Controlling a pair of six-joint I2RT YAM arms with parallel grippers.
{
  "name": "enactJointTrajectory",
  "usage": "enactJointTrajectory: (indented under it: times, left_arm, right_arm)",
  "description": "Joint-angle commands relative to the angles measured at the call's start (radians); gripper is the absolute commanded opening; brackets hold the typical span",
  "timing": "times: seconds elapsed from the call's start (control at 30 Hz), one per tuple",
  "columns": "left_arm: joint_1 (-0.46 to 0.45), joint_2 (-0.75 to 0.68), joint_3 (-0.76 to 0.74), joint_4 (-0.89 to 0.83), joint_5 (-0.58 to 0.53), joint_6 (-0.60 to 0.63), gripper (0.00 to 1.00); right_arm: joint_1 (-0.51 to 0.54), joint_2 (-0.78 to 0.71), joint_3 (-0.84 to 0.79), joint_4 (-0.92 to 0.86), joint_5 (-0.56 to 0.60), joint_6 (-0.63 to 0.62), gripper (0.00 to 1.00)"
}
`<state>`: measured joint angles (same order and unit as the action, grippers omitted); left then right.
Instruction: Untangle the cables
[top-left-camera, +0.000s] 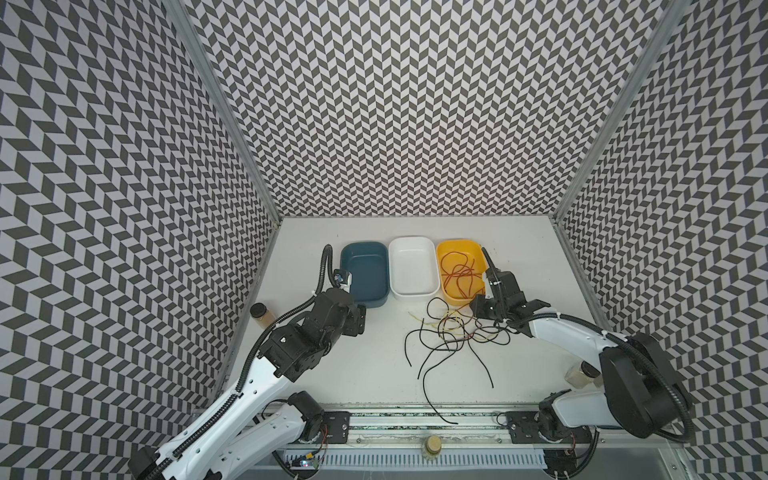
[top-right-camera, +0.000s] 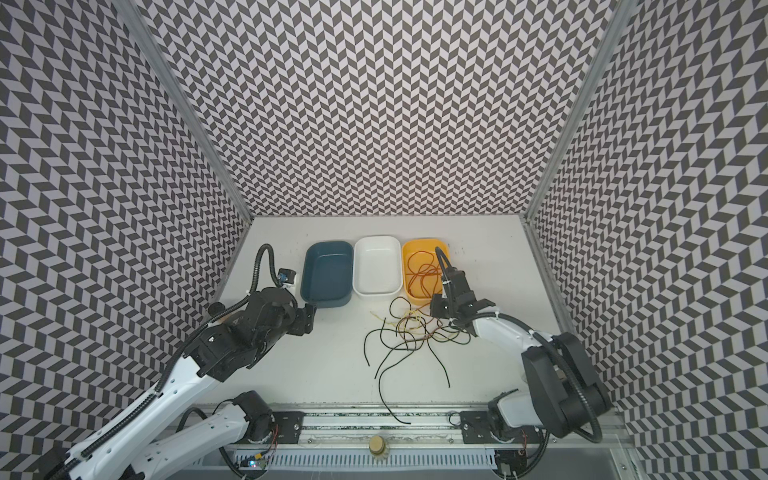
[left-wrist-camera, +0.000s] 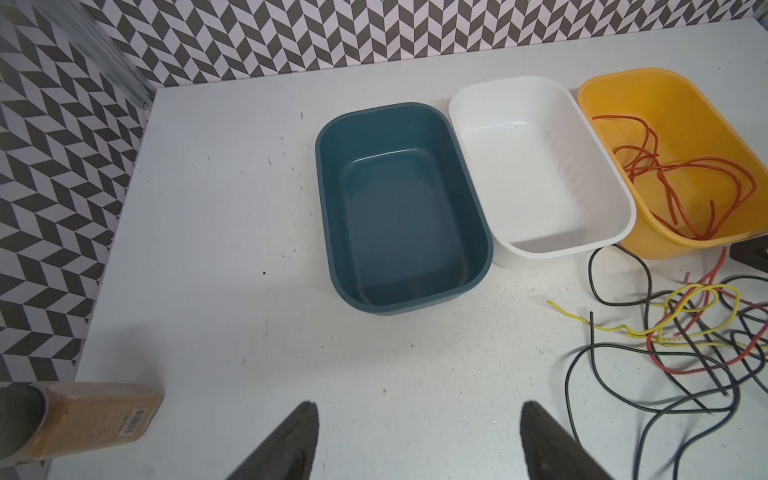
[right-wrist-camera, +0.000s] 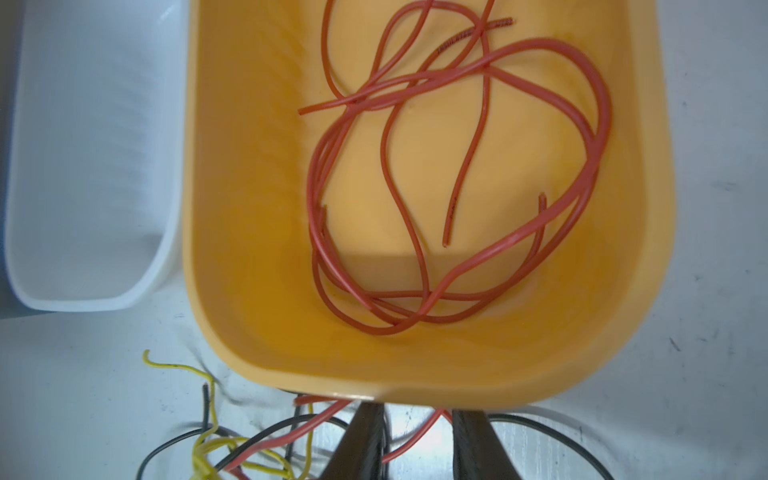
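Right pincer (right-wrist-camera: 417, 409) shows only two dark, blurry fingers (right-wrist-camera: 368, 440) in its wrist view, and the picture edge cuts them off. They stand a little apart with a gap between them. One red cable (right-wrist-camera: 415, 438) runs across that gap, but I cannot tell if a finger touches it. Nothing is pinched. The pincer hangs right at the 6 o'clock rim of the yellow tray (right-wrist-camera: 232, 208). Loose red loops (right-wrist-camera: 598, 124) lie inside that tray.

In both top views the arm's black body hides the tips of this pincer (top-left-camera: 482, 311), so only the wrist view shows the gap.

Left pincer (left-wrist-camera: 415, 409) is spread wide with nothing in it, over the bare table (left-wrist-camera: 249, 249). In a top view it (top-left-camera: 359, 322) sits at 6 o'clock from the blue tray (top-left-camera: 361, 245). The white tray (top-left-camera: 411, 241) sits between the blue and yellow ones.

The cable pile (top-left-camera: 449, 336) of black, red and yellow cables lies on the table at 6 o'clock from the white and yellow trays. One black end (top-left-camera: 444, 417) crosses the table's 6 o'clock edge. Both top views show the whole pile. Each wrist view cuts it off at the picture edge (left-wrist-camera: 685, 332).

A brown bottle (left-wrist-camera: 91, 419) is slightly cut off in the left wrist view. It stands at the table's 9 o'clock side (top-left-camera: 259, 318). The right arm half hides another jar (top-left-camera: 582, 374) near 4 o'clock.
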<state>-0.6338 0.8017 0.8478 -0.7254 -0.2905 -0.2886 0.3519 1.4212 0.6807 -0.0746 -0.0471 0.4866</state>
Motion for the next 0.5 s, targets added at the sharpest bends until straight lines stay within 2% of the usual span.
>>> enactJointTrajectory:
  times: [0.0, 0.13, 0.47]
  left_arm:
    - [0.002, -0.006, -0.006, 0.009, -0.002, 0.001, 0.78]
    - [0.002, -0.004, -0.009, 0.012, 0.001, 0.003, 0.78]
    - [0.003, -0.005, -0.01, 0.016, 0.008, 0.006, 0.77]
  right_arm:
    - [0.006, 0.027, -0.005, 0.06, 0.008, -0.003, 0.36]
    - [0.006, 0.043, -0.015, 0.108, 0.008, -0.019, 0.39]
    - [0.006, 0.153, -0.018, 0.193, 0.007, -0.027, 0.39]
